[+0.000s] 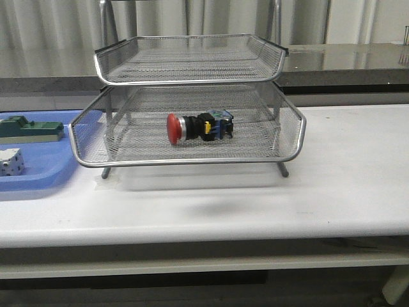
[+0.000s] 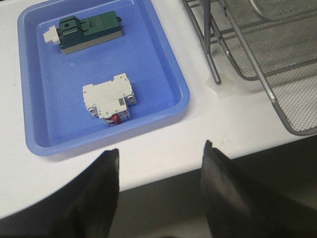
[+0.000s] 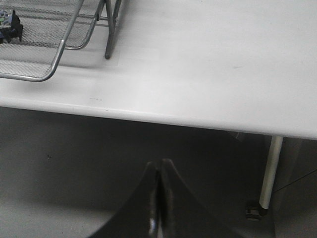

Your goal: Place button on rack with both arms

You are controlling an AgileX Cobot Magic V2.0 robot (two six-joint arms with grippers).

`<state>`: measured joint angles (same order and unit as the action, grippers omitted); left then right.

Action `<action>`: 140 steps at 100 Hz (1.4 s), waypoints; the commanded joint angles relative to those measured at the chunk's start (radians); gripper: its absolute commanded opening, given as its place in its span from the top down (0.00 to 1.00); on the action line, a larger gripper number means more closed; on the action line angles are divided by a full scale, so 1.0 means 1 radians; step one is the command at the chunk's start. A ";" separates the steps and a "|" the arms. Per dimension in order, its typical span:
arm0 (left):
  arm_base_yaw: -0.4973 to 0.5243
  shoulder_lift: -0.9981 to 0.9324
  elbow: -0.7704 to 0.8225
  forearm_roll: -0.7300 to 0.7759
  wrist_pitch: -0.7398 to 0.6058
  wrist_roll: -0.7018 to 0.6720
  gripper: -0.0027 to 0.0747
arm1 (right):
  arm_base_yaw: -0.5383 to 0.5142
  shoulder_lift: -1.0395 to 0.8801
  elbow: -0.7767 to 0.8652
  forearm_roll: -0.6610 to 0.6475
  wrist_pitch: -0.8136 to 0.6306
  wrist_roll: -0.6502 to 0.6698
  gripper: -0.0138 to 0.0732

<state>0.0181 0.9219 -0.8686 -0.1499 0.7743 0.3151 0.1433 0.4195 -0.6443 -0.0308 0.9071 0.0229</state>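
The button (image 1: 198, 127), red head to the left, lies on its side in the lower visible tier of the silver wire-mesh rack (image 1: 291, 137). A bit of the button also shows in the right wrist view (image 3: 10, 25), inside the rack (image 3: 54, 62). My left gripper (image 2: 161, 148) is open and empty, hanging over the table's front edge, near the blue tray and the rack (image 2: 270, 94). My right gripper (image 3: 159, 166) is shut and empty, off the table's front edge, above the level of the tabletop. Neither arm shows in the front view.
A flat blue tray (image 2: 168, 106) at the table's left holds a green block (image 2: 89, 32) and a white breaker-like block (image 2: 109, 99); the tray also shows in the front view (image 1: 51, 173). A white table leg (image 3: 270, 168) stands below the front edge.
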 commanded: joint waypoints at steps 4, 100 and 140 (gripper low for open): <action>0.002 -0.101 0.075 -0.024 -0.101 -0.014 0.51 | -0.004 0.007 -0.022 -0.013 -0.064 -0.002 0.92; 0.002 -0.409 0.334 -0.076 -0.114 -0.014 0.99 | -0.004 0.007 -0.022 -0.020 0.002 -0.014 0.92; 0.002 -0.409 0.334 -0.076 -0.114 -0.014 0.99 | -0.004 0.007 -0.022 -0.020 0.027 -0.014 0.92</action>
<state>0.0181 0.5111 -0.5105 -0.2043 0.7255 0.3151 0.1433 0.4195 -0.6443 -0.0348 0.9890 0.0186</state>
